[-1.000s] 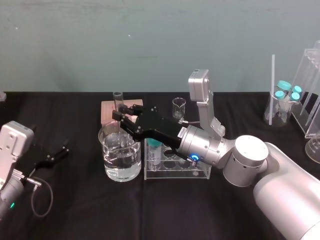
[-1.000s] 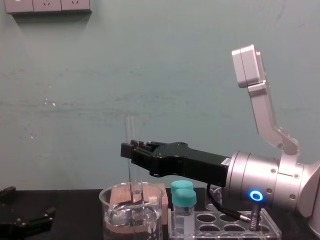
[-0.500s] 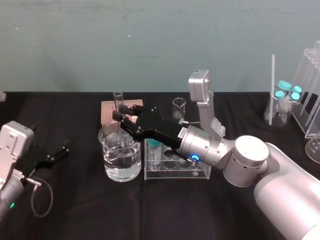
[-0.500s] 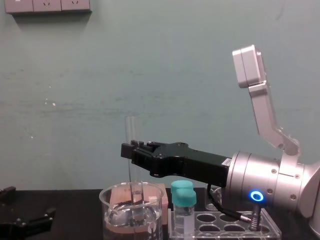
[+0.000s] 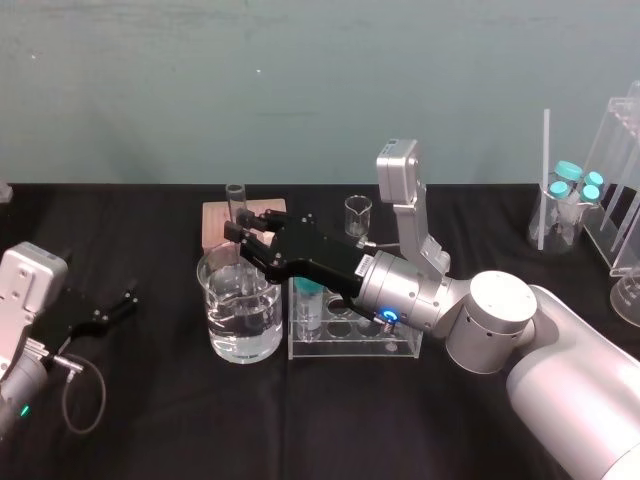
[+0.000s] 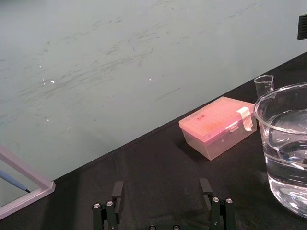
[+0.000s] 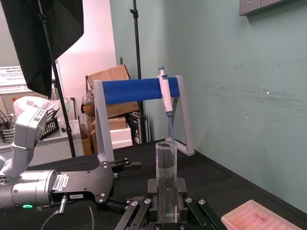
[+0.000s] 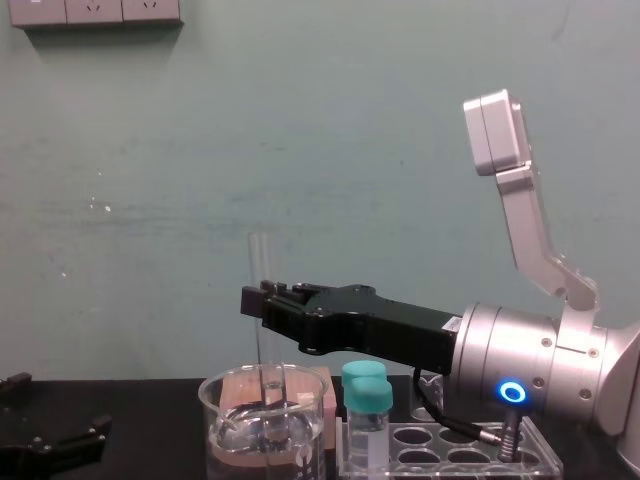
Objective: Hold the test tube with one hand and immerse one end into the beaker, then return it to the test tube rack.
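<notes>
Nothing shifted: right gripper (image 5: 240,231) fingers (image 5: 258,217) clamp test tube (image 5: 236,199), tip seemingly in beaker (image 5: 241,336); left gripper (image 5: 118,304) splayed.

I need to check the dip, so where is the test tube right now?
Head view, centre-left: the test tube stands upright in the right gripper, lower end inside the beaker, just left of the rack.

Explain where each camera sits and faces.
Head: high, looking down at the table; both arms, right gripper holding the test tube at the beaker.
Chest: lower, looking across; right arm above the test tube rack.
Left wrist: open left gripper, parked, facing the beaker.
Right wrist: past its fingers gripping the tube.
Head and chest share the tube.
</notes>
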Available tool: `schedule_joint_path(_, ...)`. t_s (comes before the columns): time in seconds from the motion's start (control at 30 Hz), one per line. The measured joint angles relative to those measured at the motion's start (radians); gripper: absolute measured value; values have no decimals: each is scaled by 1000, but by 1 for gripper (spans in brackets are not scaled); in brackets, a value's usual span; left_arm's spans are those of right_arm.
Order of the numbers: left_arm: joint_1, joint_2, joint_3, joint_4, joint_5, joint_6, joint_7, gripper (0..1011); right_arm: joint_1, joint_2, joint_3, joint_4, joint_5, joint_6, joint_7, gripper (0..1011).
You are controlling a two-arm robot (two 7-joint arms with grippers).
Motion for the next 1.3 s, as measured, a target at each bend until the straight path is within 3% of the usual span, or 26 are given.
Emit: schedule_joint_path(1.3, 0, 0, 0, 0, 0, 0, 0, 1000, 5, -1, 2, 3, -3, -10, 0, 226)
